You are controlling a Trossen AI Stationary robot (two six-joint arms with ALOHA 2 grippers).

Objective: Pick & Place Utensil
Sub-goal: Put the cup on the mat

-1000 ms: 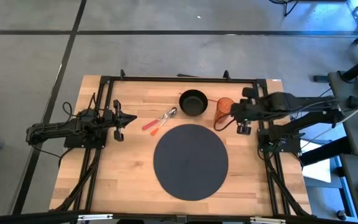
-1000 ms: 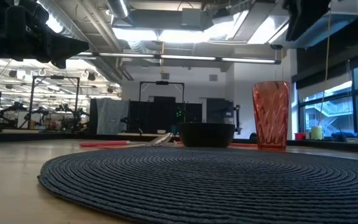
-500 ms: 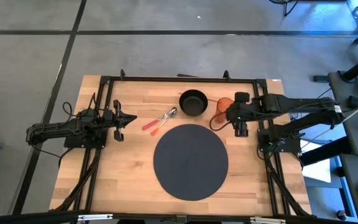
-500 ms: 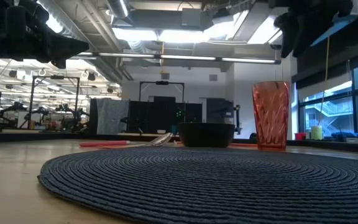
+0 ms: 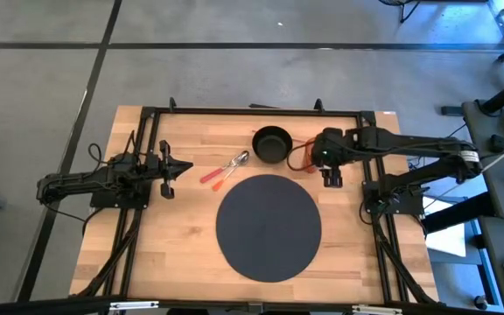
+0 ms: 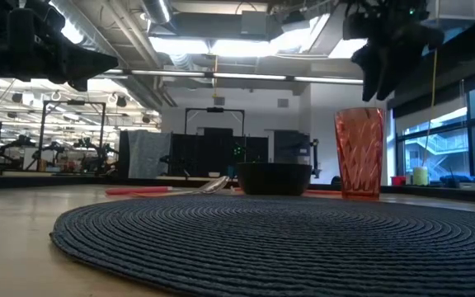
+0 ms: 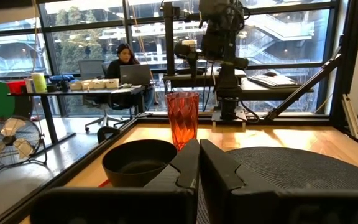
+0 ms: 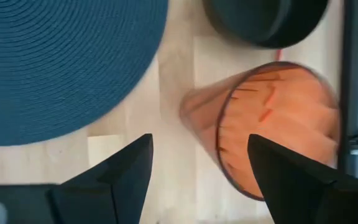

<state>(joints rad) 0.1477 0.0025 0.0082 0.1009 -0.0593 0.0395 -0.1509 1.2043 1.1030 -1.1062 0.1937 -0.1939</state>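
Two utensils (image 5: 225, 170) with red and orange handles lie flat on the wooden table, left of the black bowl (image 5: 271, 143) and beyond the round dark placemat (image 5: 268, 226). They show low on the table in the low view as well (image 6: 171, 190). My right gripper (image 5: 324, 163) is open and hovers above the upright orange cup (image 8: 272, 124), which also shows in the low view (image 6: 359, 153); its fingers (image 8: 126, 171) touch nothing. My left gripper (image 5: 178, 168) is shut and waits near the table's left edge, clear of the utensils.
The bowl (image 6: 273, 177) stands between the cup and the utensils. The placemat (image 8: 61, 62) fills the table's middle and near part. A black frame (image 5: 252, 111) runs along the table's edges. A person sits at a desk (image 7: 129, 59) in the room beyond.
My right gripper has moved toward the table's left, from beside the right frame rail to above the orange cup, and hangs lower in the low view. The cup, bowl and utensils have stayed where they were.
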